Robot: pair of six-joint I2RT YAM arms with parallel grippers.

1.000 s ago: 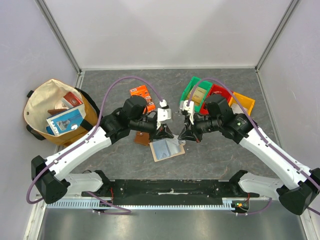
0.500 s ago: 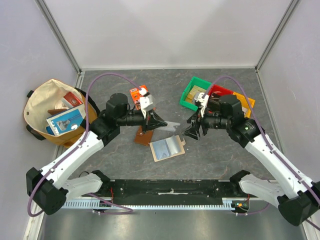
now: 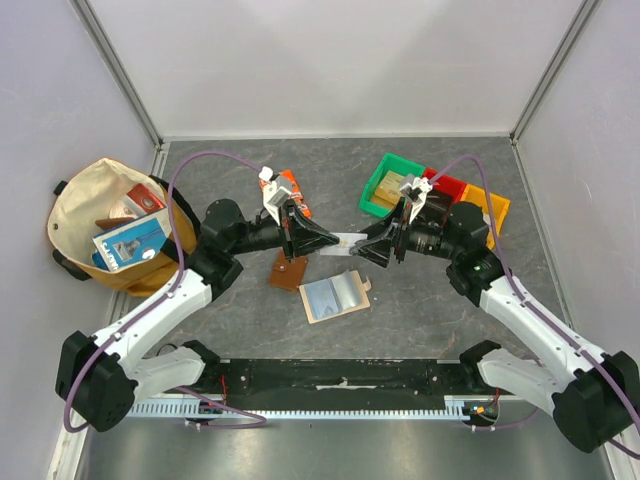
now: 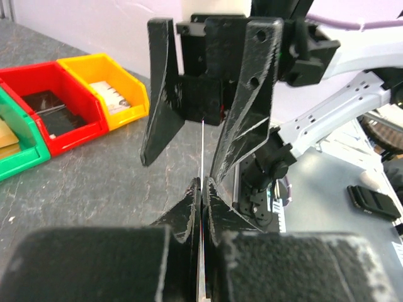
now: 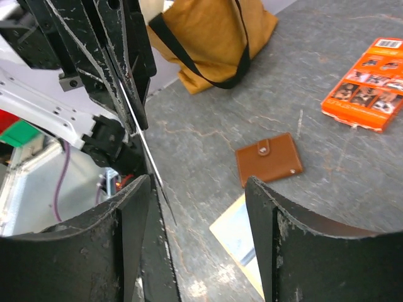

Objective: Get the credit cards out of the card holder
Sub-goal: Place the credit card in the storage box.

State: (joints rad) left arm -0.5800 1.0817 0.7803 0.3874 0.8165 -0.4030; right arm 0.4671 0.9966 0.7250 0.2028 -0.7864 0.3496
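The left pincer is clenched on a thin credit card, held edge-on in the air beyond the card holder, which lies open on the counter, blue lining up. The right pincer is released, one finger either side of the card. Left of the holder lies a brown wallet; the print on the orange pack beyond it is unreadable.
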